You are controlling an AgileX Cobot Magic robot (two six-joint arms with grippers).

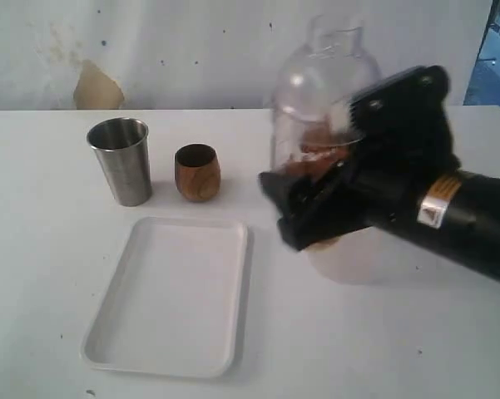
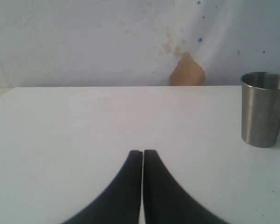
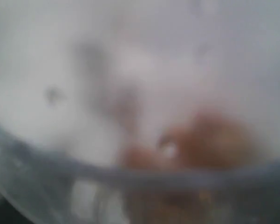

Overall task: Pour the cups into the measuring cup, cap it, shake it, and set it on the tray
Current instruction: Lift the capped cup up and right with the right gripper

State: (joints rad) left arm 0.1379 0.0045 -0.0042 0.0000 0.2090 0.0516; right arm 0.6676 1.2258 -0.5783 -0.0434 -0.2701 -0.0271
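one arm (image 1: 449, 208) reaches in from the right, apparently gripping the measuring cup (image 1: 304, 125).

On one table (image 1: 50, 249): one steel cup (image 1: 120, 160) and one wood-grain cup (image 1: 197, 172), making two cups in all; one white tray (image 1: 170, 299); one clear measuring cup (image 1: 299, 108); one black robot arm (image 1: 474, 216).
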